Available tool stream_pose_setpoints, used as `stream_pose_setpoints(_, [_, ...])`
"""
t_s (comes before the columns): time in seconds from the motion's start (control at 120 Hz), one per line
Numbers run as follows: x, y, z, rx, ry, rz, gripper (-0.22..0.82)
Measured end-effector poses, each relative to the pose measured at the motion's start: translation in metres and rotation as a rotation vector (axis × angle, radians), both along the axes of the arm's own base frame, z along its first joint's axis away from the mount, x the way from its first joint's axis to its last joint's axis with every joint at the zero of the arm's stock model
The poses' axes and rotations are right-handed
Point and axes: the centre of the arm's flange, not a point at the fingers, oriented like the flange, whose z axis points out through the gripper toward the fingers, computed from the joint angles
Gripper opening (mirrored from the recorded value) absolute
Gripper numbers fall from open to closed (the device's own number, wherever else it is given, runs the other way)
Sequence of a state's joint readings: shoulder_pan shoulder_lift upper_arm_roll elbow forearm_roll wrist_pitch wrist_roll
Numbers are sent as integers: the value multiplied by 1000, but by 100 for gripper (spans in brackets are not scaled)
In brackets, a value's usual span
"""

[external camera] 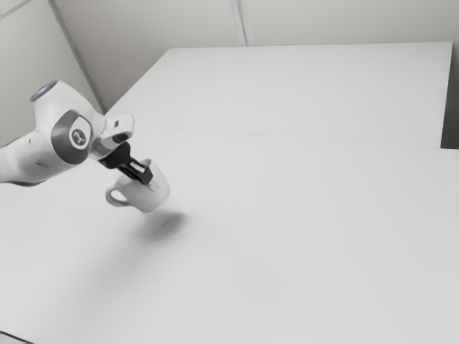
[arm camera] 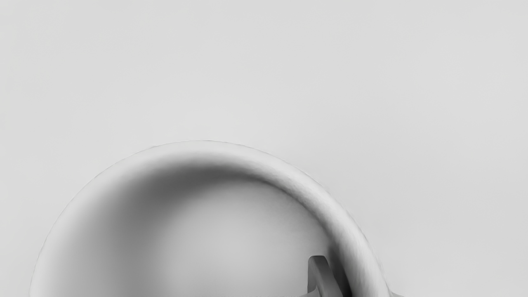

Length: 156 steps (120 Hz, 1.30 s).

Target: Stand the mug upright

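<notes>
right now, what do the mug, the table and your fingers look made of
Mug: probably ceramic, white and satin, from its thick rounded rim; plastic is possible.
Table: perhaps laminate, pale and matte, with no grain and no sharp reflections.
Fingers: metal or hard plastic, dark and crisp-edged; the look doesn't settle which.

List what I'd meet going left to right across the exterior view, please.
The arm's round emblem → the mug's handle → the mug's body → the dark strip at the right edge.
</notes>
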State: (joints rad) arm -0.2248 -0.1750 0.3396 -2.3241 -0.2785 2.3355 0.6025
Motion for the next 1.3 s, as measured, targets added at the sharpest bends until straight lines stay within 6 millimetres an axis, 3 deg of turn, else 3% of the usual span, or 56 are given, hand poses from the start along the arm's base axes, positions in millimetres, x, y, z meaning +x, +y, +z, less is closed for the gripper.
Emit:
stream_pose_setpoints(0.225, [-9,-10,-10,140,136,127,-18])
stream_pose_setpoints(0.425, [-33,-33,-15,229,169,208,-18])
stream_pose_setpoints(0.583, [-43,-42,-37,284,161,275,-18])
stream_pose_setpoints(0.758, [-46,-47,-57,281,109,353,-18])
stream_pose_setpoints(1.3, [-45,-53,-91,249,101,534,-18])
